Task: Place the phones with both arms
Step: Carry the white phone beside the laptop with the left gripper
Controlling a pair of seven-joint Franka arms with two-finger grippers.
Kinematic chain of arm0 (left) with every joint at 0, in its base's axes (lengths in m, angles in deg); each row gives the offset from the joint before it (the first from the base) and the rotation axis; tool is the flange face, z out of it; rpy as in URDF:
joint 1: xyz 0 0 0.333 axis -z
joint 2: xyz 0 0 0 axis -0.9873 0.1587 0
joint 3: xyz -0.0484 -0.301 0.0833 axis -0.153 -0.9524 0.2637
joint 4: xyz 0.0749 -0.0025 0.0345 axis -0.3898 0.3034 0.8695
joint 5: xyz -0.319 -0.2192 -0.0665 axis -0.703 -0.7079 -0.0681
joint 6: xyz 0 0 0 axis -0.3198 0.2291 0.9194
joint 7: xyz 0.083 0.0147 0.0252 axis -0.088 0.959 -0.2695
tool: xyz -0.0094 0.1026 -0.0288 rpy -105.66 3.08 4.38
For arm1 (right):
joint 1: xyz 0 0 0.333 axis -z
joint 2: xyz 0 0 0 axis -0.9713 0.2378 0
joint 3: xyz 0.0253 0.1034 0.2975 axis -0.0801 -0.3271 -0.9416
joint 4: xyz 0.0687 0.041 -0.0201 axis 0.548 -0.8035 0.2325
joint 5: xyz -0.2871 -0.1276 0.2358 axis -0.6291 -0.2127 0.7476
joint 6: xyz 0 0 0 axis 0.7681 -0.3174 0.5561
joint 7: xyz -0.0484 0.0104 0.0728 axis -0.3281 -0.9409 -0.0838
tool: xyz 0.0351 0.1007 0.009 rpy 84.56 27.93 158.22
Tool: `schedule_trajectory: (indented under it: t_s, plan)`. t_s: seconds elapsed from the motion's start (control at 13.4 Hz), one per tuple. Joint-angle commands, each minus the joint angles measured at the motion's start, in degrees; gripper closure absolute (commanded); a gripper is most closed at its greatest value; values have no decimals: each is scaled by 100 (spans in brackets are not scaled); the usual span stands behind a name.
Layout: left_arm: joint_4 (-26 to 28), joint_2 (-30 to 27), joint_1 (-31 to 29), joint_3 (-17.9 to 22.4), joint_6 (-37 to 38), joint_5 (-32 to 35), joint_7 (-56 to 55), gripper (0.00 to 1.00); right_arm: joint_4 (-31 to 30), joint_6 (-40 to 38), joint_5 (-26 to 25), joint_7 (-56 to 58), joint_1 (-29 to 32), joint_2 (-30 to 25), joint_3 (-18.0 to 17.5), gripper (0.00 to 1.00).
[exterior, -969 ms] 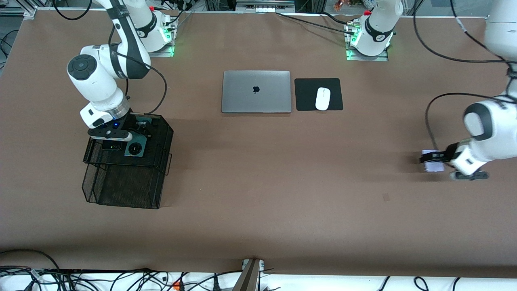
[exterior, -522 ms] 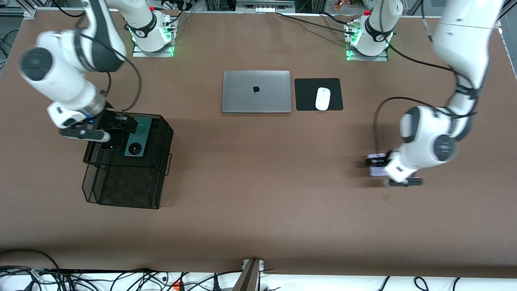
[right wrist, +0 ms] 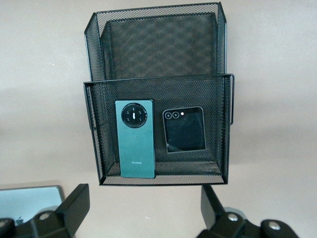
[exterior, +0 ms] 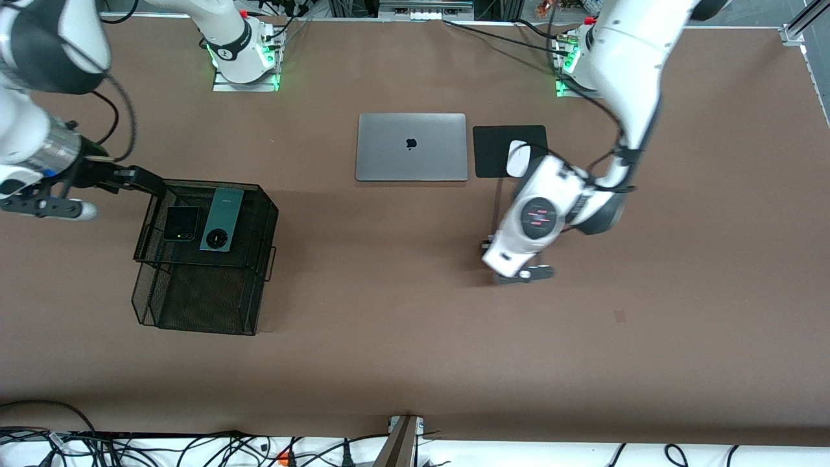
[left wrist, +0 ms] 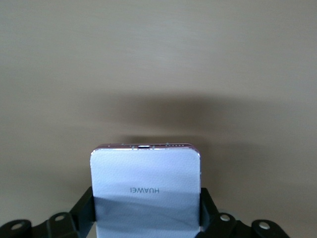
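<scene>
Front view: a two-tier black mesh tray (exterior: pixel 256 214) stands on the brown table (exterior: pixel 389 311) toward the right arm's end. On its upper tier lie the small black phone (exterior: pixel 180 223) and the long dark green phone (exterior: pixel 221 218), side by side, apart, camera rings toward the front camera. The right gripper (exterior: pixel 139 179) hangs over the table just beside the tray's upper tier, empty. The left arm reaches in from its base across the mouse pad (exterior: pixel 493 152), partly covering the white mouse (exterior: pixel 516 157); the left gripper (exterior: pixel 487 248) sits low over bare table, nearer the front camera than the closed grey laptop (exterior: pixel 411 147), its fingers hidden under the wrist in this view. Left wrist view: the pale lilac-white phone (left wrist: pixel 146 191) is clamped between the two black fingers (left wrist: pixel 85 208) of the left gripper (left wrist: pixel 146 218), pressed on its long edges, flat face up, lettering readable, end with a port pointing away, held clear above the table with a shadow beneath. Right wrist view: the right gripper (right wrist: pixel 143 201) has its fingers (right wrist: pixel 74 203) spread wide, nothing between them; below lie the tray (right wrist: pixel 225 124), the green phone (right wrist: pixel 135 139) and the black phone (right wrist: pixel 184 129) on the upper tier; the lower tier holds nothing visible. A corner of the laptop (right wrist: pixel 29 196) shows.
</scene>
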Motion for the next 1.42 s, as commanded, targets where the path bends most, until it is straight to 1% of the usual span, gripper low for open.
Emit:
schedule_trajectory:
  t_s: [0.0,0.15,0.22,0.37,0.6,0.67,0.75,0.82,0.89,0.97,1.04,1.12,1.19,1.27,1.34]
  plan:
    - [-1105,685,562,125,307,129,-585,100,1177,-861,670,382,541,930,-40,1]
    - [-1518,966,896,134,307,129,-674,100,1346,-977,874,514,701,1037,-49,1]
    - [-1764,1116,1054,204,307,121,-675,100,1346,-969,874,515,701,1037,-58,1]
    - [-2317,1423,1371,213,307,112,-683,100,1346,-960,874,497,692,1046,-84,1]
    - [-2968,1793,1784,213,210,112,-920,100,1346,-977,857,497,692,1046,-84,1]
    - [-3049,1898,1933,309,193,121,-929,100,1346,-969,857,506,692,1046,-84,1]
    - [-3067,1952,2257,597,62,112,-1025,100,1346,-934,865,497,692,1046,-84,1]
    - [-3058,2022,2443,783,-52,103,-1191,100,1346,-907,874,427,657,1055,-93,1]
    - [-3067,2101,2514,802,-97,94,-1315,100,1346,-898,874,375,701,1124,-206,1]
    - [-3067,2119,2558,802,-124,103,-1360,100,1364,-898,857,348,1032,1134,-686,1]
    - [-3067,2119,2576,802,-124,94,-1404,100,1399,-889,796,156,1661,1090,-1483,1]
    - [-3067,2119,2576,802,-124,94,-1430,100,1521,-898,708,-81,2181,1064,-2152,1]
    - [-3067,2119,2576,802,-124,94,-1430,70,1565,-889,403,-214,2456,1055,-2550,1]
    - [-3067,2110,2576,802,-124,103,-1430,1,1575,-872,34,-250,2694,1029,-2928,1]
    - [-3067,2084,2568,820,-115,103,-1430,0,1575,-837,-222,-250,3140,941,-3515,1]
